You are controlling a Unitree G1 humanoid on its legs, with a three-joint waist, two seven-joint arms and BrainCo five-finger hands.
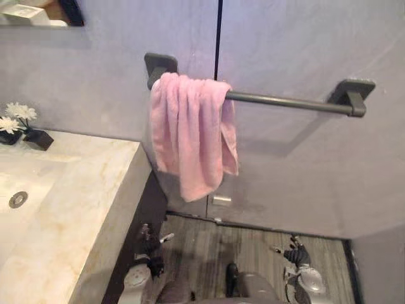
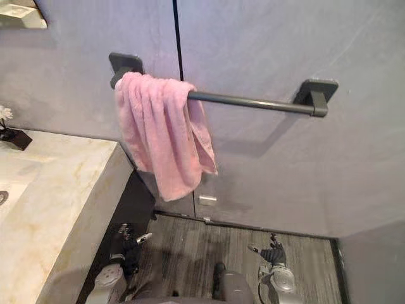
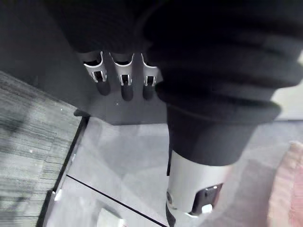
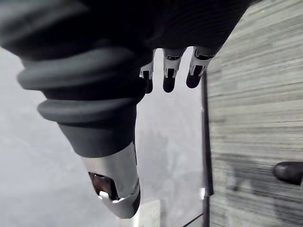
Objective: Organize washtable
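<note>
One pink towel [image 1: 190,136], draped over the left end of a dark grey towel bar [image 1: 285,101] on the grey wall [image 1: 304,171]. It is bunched in folds close against the left bracket [image 1: 159,63], one corner hanging lower than the rest, and the remainder of the bar is bare. One marble washtable [image 1: 82,190], lower left of the left eye view, just beside the towel but apart from it. It carries a sink drain [image 1: 18,199], and at its back edge white flowers [image 1: 18,114] in a dark pot [image 1: 9,137] and a black block [image 1: 39,139], under a mirror corner [image 1: 25,12]. Left hand [image 1: 150,244], low beside the washtable's dark side panel [image 1: 136,215]; right hand [image 1: 296,254], low over the striped grey floor [image 1: 253,247]. Both are well below the towel, already in motion. Right eye view: same items, same order. Left wrist view: fingers [image 3: 124,80] of the left hand extended and relaxed, thumb [image 3: 194,198] apart, nothing between them; a pink edge of the towel at the frame's side. Right wrist view: fingers [image 4: 169,71] of the right hand likewise loose and straight, thumb [image 4: 116,189] clear, holding nothing, with wall and floor beyond. Assessment: the towel hangs where it belongs but crowded and uneven, so spreading it along the bar is the likely outstanding step; either hand must first rise to it.
</note>
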